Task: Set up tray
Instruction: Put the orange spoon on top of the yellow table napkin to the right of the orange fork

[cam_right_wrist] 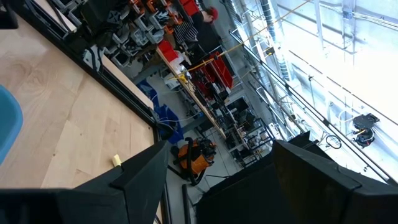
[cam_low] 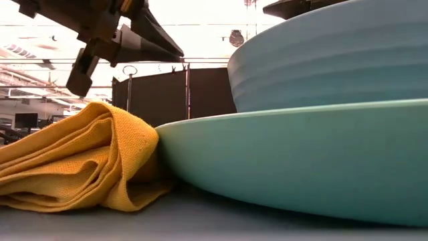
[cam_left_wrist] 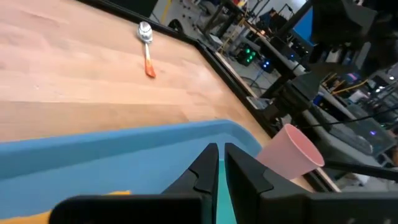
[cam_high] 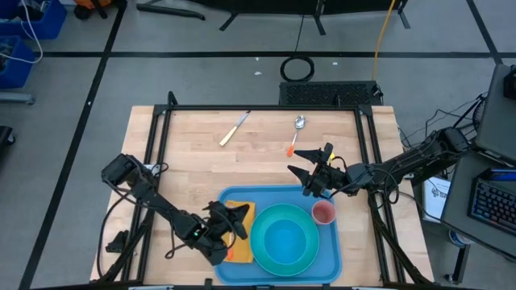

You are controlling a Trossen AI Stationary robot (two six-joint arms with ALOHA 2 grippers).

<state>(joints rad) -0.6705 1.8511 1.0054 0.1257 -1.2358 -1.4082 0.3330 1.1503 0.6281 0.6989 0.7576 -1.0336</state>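
High view: the tray (cam_high: 278,266) is located at the table's near edge. The left gripper (cam_high: 235,219) is positioned over the napkin (cam_high: 243,213), the right gripper (cam_high: 310,165) at the tray's far rim.

Left wrist view: fingers (cam_left_wrist: 245,171) are nearly clenched, empty.

Right wrist view: fingers (cam_right_wrist: 140,171) are released wide.

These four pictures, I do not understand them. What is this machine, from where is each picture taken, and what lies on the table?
The machine is a robot with two dark arms at a wooden table. One camera looks down from above, one sits low on the tray, and one rides on each wrist.

The blue tray holds a turquoise plate with a bowl on it, a folded yellow-orange napkin and a pink cup. A knife and an orange-handled spoon lie on the bare wood.

The left gripper is above the napkin, fingers nearly together, holding nothing. The right gripper hangs open beside the cup, also empty.
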